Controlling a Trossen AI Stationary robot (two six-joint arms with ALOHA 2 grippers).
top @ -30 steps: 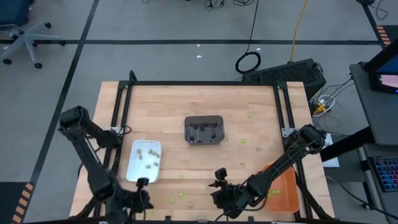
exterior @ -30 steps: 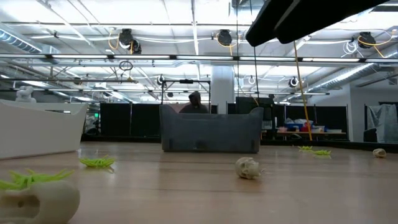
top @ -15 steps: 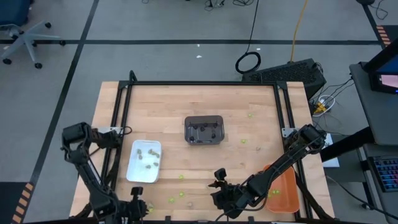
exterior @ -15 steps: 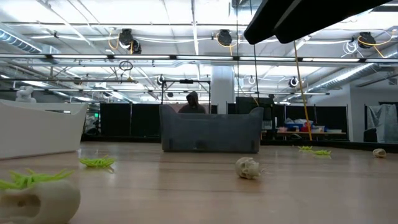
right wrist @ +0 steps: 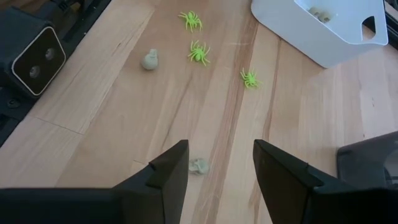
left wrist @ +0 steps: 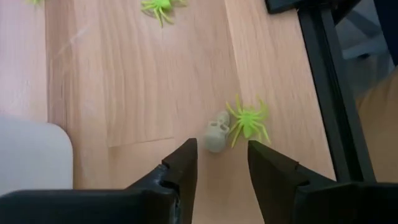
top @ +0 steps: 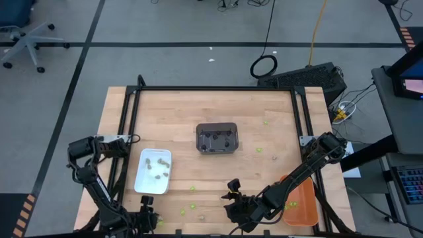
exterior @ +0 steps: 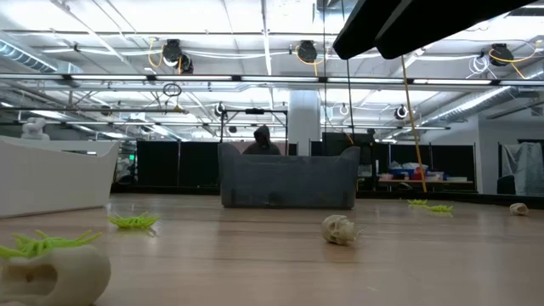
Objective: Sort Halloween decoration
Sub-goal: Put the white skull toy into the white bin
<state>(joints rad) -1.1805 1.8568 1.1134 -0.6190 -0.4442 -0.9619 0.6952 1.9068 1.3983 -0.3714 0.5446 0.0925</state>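
Observation:
The Halloween decoration lies scattered on the wooden table (top: 264, 165). My left gripper (left wrist: 221, 155) hangs open near the table's near-left corner, just short of a tan skull (left wrist: 216, 135) that lies beside a lime-green spider (left wrist: 249, 119). In the high view it (top: 147, 219) is close to the near end of the white tray (top: 153, 170). My right gripper (right wrist: 219, 155) is open at the near middle (top: 234, 208), above another tan skull (right wrist: 198, 166) lying on the table. Neither gripper touches anything.
A dark grey tray (top: 217, 137) with dark trinkets stands mid-table, and an orange tray (top: 303, 201) sits at the near right under the right arm. More green spiders (right wrist: 199, 52) and a skull (right wrist: 150, 60) lie near the front edge. A black frame rail (left wrist: 326, 93) runs beside my left gripper.
My left gripper has come down and moved toward the table's near edge, from over the near end of the white tray to just above the tabletop. My right arm has kept still.

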